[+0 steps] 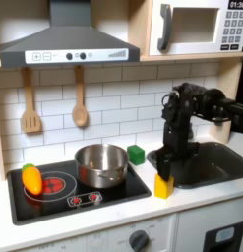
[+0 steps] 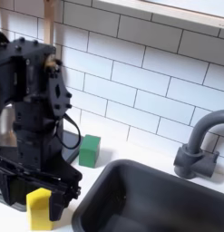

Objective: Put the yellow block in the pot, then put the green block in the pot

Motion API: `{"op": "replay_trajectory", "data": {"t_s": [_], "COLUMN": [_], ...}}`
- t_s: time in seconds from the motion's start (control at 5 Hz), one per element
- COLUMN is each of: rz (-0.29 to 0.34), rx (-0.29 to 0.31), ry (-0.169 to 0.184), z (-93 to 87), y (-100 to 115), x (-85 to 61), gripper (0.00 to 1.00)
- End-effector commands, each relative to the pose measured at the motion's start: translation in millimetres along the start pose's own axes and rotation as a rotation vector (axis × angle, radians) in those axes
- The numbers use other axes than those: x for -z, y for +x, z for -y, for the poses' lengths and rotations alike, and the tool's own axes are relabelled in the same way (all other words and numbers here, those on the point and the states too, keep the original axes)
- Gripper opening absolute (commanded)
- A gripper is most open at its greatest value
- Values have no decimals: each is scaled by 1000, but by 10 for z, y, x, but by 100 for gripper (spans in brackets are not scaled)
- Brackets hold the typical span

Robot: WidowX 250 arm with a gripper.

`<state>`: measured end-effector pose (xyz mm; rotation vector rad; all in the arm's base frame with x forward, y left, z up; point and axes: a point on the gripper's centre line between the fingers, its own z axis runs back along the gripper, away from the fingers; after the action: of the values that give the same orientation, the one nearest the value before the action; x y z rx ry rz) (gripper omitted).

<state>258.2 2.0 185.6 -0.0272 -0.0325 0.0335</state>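
In the first exterior view, the pincer (image 1: 164, 165) is seen lowered over the yellow block (image 1: 164, 185), which rests on the white worktop (image 1: 113, 219) right of centre in the lower half of the frame, just beside the right edge of the black hob (image 1: 93, 197). In the second exterior view, the pincer (image 2: 38, 186) is found at the lower left of the frame, around the yellow block (image 2: 38, 208), whose top appears to lie between the dark fingers; whether the fingers are spread or already pressed against the cube cannot be told. The pot (image 1: 101, 164) is placed on the hob at the centre of the first exterior view, well apart from the yellow block. The green block (image 1: 137, 155) is set on the worktop just right of the pot, near the tiled wall; in the second exterior view the green block (image 2: 89, 149) is seen left of centre, beside the arm. An orange toy vegetable (image 1: 31, 178) is laid on the hob at the first exterior view's left. The dark sink basin (image 2: 150, 199) is shown at the lower right of the second exterior view.
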Motion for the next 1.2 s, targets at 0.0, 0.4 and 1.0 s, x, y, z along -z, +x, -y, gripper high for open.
{"op": "replay_trajectory", "data": {"t_s": [0.0,0.4,1.0], "rz": [-19,-35,-5], "rx": [-23,-51,-24], "ry": [13,21,-3], "z": [-56,-174,-131], "y": [51,81,114], "x": [61,133,126], "gripper": [100,100,100]}}
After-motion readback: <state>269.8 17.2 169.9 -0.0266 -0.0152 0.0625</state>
